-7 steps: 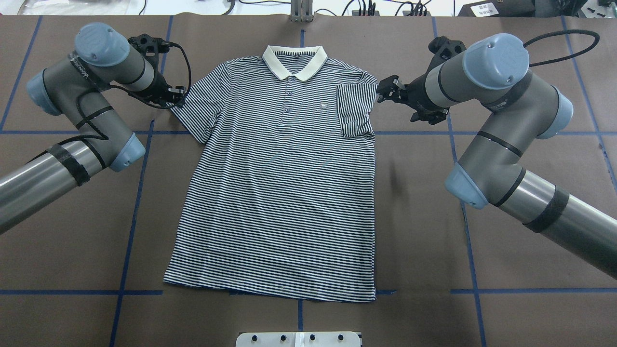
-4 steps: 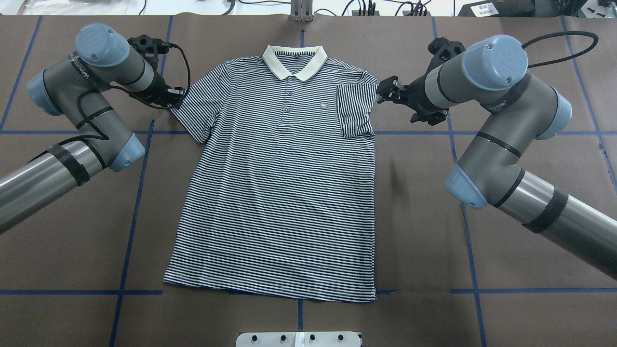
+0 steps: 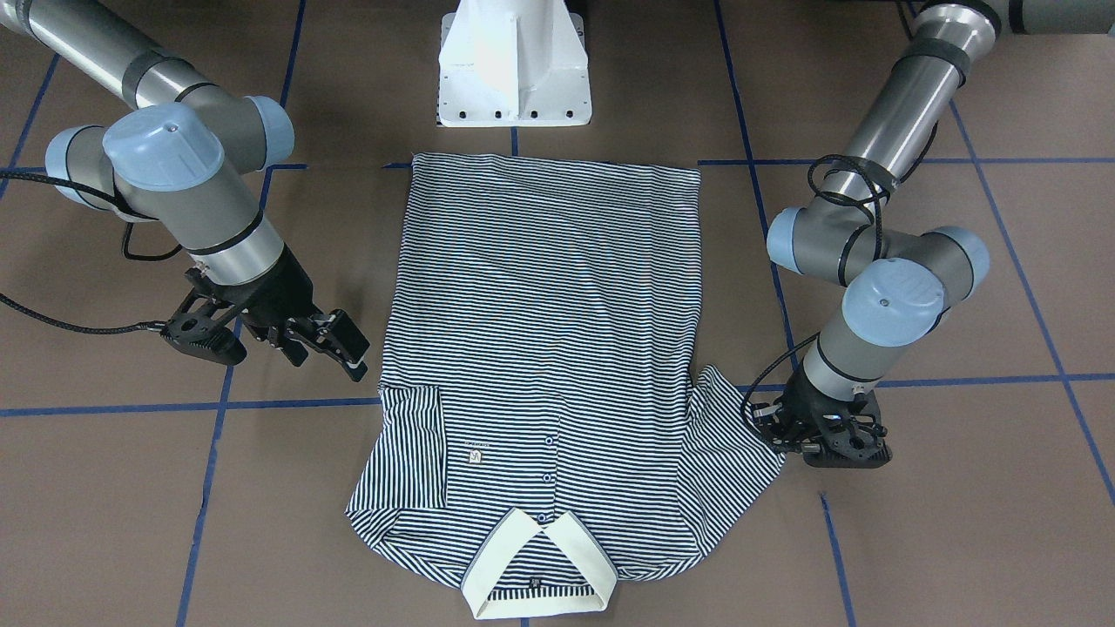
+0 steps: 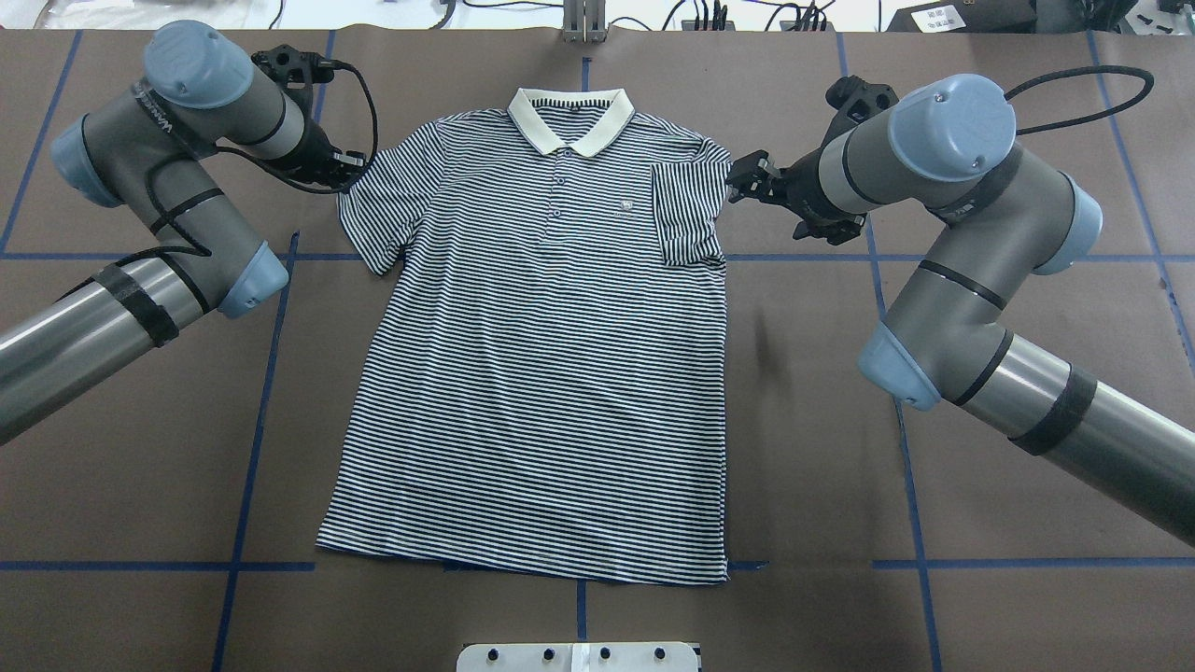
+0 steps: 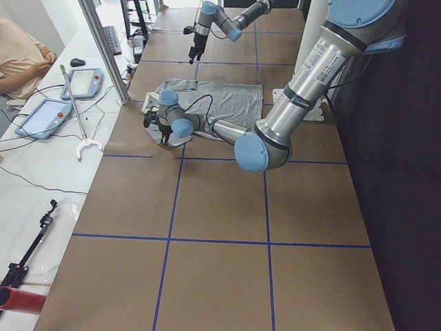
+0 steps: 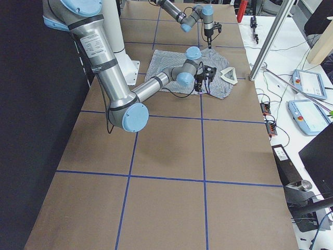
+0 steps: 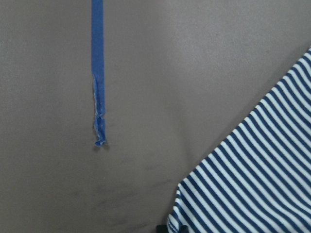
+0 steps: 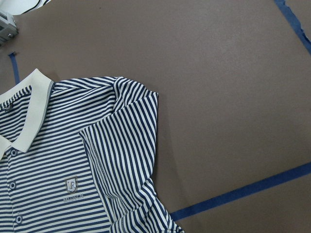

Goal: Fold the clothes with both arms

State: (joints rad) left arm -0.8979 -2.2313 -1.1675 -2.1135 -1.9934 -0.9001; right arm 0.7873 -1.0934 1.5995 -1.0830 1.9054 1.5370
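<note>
The striped polo shirt (image 4: pixel 541 373) lies flat and face up, its cream collar (image 4: pixel 569 117) at the table's far side. One short sleeve (image 4: pixel 689 210) is folded inward over the chest, next to the small patch (image 8: pixel 71 184). Just outside that folded edge hovers my right gripper (image 4: pixel 740 179), open and empty. The other sleeve (image 4: pixel 378 215) is spread out; my left gripper (image 4: pixel 347 171) is shut on its outer hem. The left wrist view shows that sleeve's corner (image 7: pixel 252 179) above the brown table. In the front-facing view the left gripper (image 3: pixel 778 433) touches the sleeve (image 3: pixel 727 444), and the right gripper (image 3: pixel 327 348) stands beside the shirt.
Blue tape lines (image 4: pixel 252 448) grid the brown table. The white pedestal base (image 3: pixel 514 65) stands behind the shirt's hem. Cables and equipment line the far edge (image 4: pixel 709 14). A seated person (image 5: pixel 21 55) and tablets (image 5: pixel 41 114) are at a side bench.
My left gripper has moved toward the far edge, drawing the spread sleeve's hem up and inward with it. The right gripper has hardly moved.
</note>
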